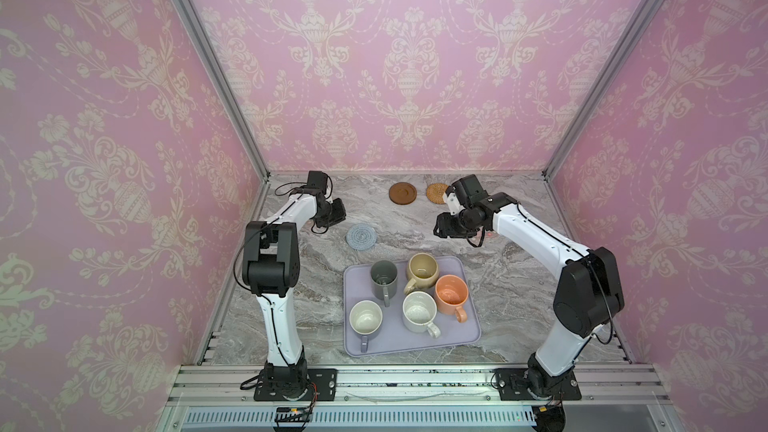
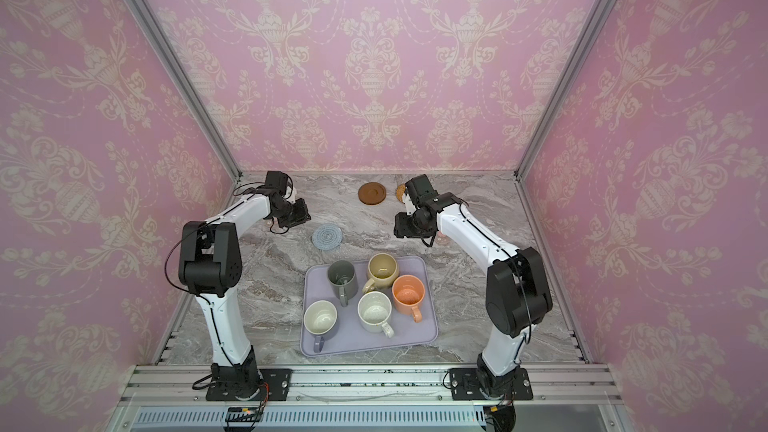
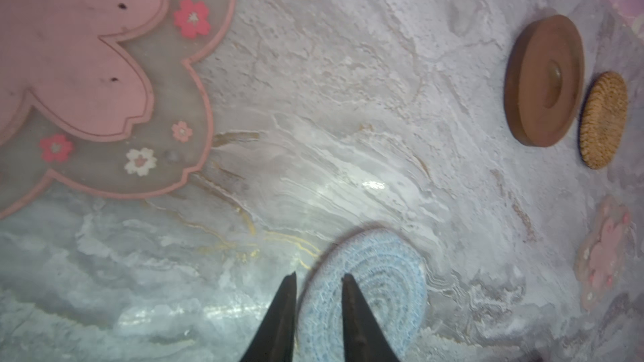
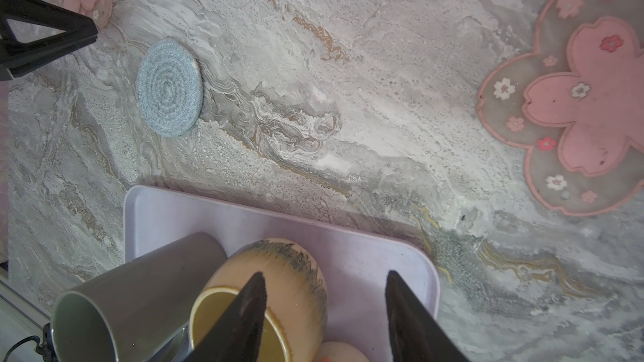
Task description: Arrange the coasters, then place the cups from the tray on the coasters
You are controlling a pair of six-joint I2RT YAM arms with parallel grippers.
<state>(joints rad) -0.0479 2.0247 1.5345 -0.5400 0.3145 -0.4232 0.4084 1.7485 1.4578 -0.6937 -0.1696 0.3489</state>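
The lavender-grey tray [image 1: 465,336] holds the cups: dark grey [image 1: 383,278], beige [image 1: 422,270], orange [image 1: 451,293], white speckled [image 1: 419,311] and lavender [image 1: 365,320]. The dark brown coaster [image 1: 402,192] and the rattan coaster [image 1: 436,193] lie at the back. The blue coaster [image 1: 361,236] lies flat left of centre. One pink flower coaster [image 3: 87,64] lies under my left arm, another [image 4: 585,99] under my right arm. My left gripper [image 3: 319,275] hovers beside the blue coaster, jaws a narrow gap apart, holding nothing. My right gripper [image 4: 326,273] stands open above the beige cup [image 4: 265,294], empty.
Marble tabletop [image 1: 415,226] enclosed by pink patterned walls at the left, back and right. An aluminium rail [image 1: 382,384] with both arm bases runs along the front edge. The tray sits front of centre between the two arms.
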